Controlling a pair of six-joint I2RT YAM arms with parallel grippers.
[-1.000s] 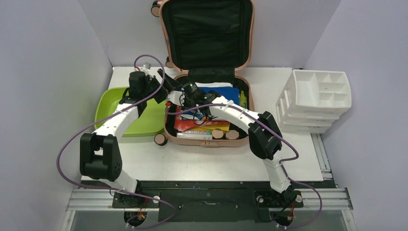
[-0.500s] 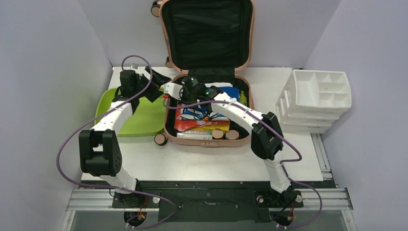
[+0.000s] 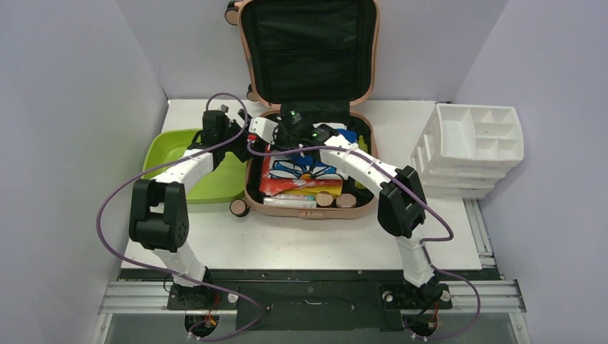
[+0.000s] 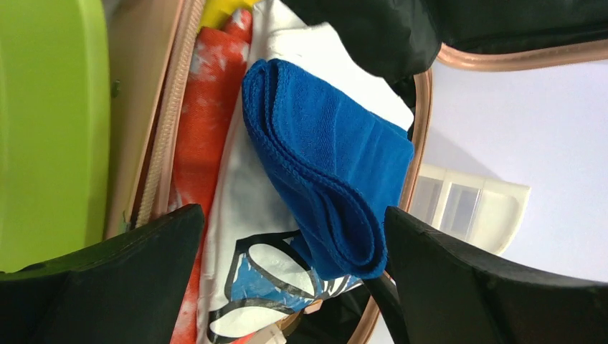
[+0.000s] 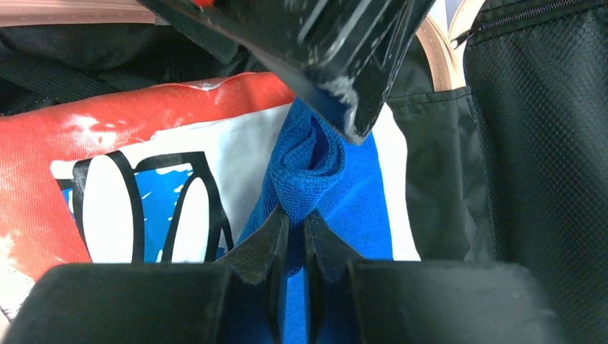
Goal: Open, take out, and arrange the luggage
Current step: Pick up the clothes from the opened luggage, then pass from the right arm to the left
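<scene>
Suitcase [image 3: 308, 210]: open at the back middle of the tabletop [image 3: 301, 240]; pink shell lying flat, black-lined lid [image 3: 308, 50] standing upright against the rear wall.
Contents: folded blue cloth [image 4: 323, 179] lying on a red, white and blue printed bag [image 3: 297, 172].
Right jaws: almost closed, pinching a raised fold of the blue cloth inside the suitcase.
Left jaws: spread wide at the suitcase's left rear corner, the blue cloth showing between them; whether they touch it cannot be told.
Green tub [image 3: 161, 154]: on the tabletop, just left of the suitcase.
White organizer [image 3: 477, 140]: at the tabletop's right edge, apart from the suitcase.
</scene>
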